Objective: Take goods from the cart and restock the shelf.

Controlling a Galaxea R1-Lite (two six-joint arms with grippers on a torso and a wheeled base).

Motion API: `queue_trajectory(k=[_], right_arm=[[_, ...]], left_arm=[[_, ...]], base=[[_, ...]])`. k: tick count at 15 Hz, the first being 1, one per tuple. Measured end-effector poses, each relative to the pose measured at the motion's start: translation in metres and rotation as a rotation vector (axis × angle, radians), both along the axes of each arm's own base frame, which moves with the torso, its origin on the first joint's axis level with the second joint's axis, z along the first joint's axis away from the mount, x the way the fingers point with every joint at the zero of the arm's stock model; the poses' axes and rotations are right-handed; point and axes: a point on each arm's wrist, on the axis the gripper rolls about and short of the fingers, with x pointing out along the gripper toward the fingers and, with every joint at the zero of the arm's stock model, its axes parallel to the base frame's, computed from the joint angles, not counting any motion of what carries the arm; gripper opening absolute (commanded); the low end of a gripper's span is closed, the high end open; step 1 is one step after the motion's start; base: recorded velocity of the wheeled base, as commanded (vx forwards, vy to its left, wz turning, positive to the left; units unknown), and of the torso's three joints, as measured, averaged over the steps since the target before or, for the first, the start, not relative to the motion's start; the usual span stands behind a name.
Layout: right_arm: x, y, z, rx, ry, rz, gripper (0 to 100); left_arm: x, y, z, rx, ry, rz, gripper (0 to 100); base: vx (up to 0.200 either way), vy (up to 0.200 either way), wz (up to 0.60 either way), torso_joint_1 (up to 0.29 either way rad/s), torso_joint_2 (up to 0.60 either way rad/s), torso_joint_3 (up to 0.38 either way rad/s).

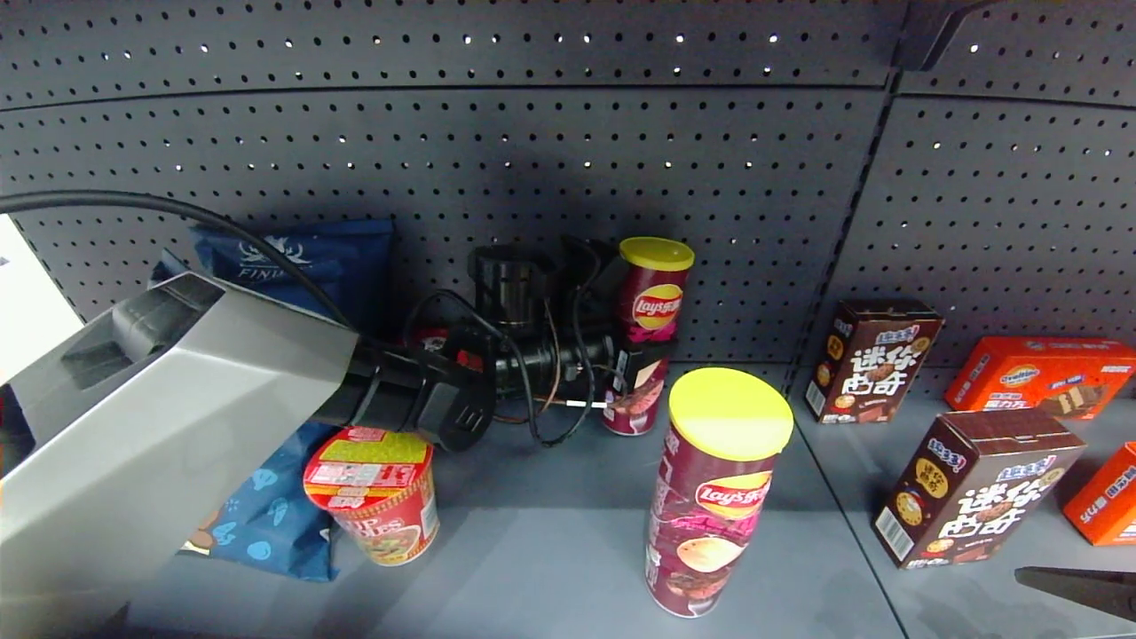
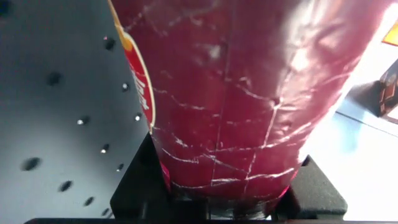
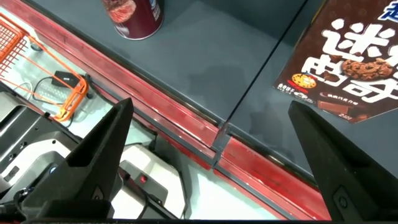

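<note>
The rear chips can [image 1: 657, 302] stood upright at the back of the shelf [image 1: 550, 532], close to the pegboard [image 1: 532, 151], with its yellow lid on top. The left gripper [image 1: 632, 373] was closed on the lower half of this can, one finger on each side. In the left wrist view, the rear chips can [image 2: 249, 93] sat between the black fingers [image 2: 140, 186] of the left gripper [image 2: 227, 199], and the pegboard [image 2: 56, 124] lay just beside it.

The left arm [image 1: 177, 382] entered from the left edge and extended roughly level across the shelf toward the back. Its grey forearm passed above the cup noodles [image 1: 373, 497] and the blue bag [image 1: 257, 515]. A second blue bag [image 1: 302, 262] leaned against the pegboard behind the arm.

The front chips can [image 1: 719, 497] stood upright near the shelf's front edge, apart from the held can.

The right gripper [image 1: 1074, 590] was low at the right edge. In the right wrist view, the right gripper [image 3: 217, 143] had its fingers [image 3: 106, 149] spread wide, holding nothing, in front of the red shelf edge [image 3: 186, 118]. The base of the front chips can [image 3: 134, 15] and a cookie box [image 3: 348, 68] lay beyond it, and the orange cart [image 3: 15, 37] was below.

Two cookie boxes [image 1: 874, 359] [image 1: 972, 488] and two orange boxes [image 1: 1038, 377] [image 1: 1105, 506] occupied the right shelf bay.
</note>
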Motion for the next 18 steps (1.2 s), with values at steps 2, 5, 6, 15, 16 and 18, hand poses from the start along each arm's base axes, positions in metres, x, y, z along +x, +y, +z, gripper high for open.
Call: queue_trajectory(k=[2, 5, 6, 15, 16, 18], right_arm=[[0.000, 0.000, 0.000, 0.000, 0.001, 0.001, 100], [0.000, 0.000, 0.000, 0.000, 0.001, 0.001, 100], [0.000, 0.000, 0.000, 0.000, 0.001, 0.001, 100], [-0.001, 0.000, 0.000, 0.006, 0.003, 0.007, 100], [-0.001, 0.000, 0.000, 0.006, 0.003, 0.007, 100], [-0.001, 0.000, 0.000, 0.006, 0.003, 0.007, 100]], left_arm=[[-0.001, -0.003, -0.003, 0.003, 0.005, -0.007, 0], [-0.002, -0.008, -0.009, 0.010, 0.015, -0.017, 0], [-0.002, -0.009, -0.011, 0.012, 0.018, -0.019, 0], [-0.007, -0.012, -0.018, 0.017, 0.023, -0.029, 100], [-0.007, -0.011, -0.020, 0.020, 0.026, -0.030, 100], [-0.008, -0.008, -0.022, 0.024, 0.030, -0.025, 100]], base=[[0.000, 0.000, 0.00, 0.000, 0.00, 0.000], [0.000, 0.000, 0.00, 0.000, 0.00, 0.000], [0.000, 0.000, 0.00, 0.000, 0.00, 0.000], [0.000, 0.000, 0.00, 0.000, 0.00, 0.000], [0.000, 0.000, 0.00, 0.000, 0.00, 0.000], [0.000, 0.000, 0.00, 0.000, 0.00, 0.000]])
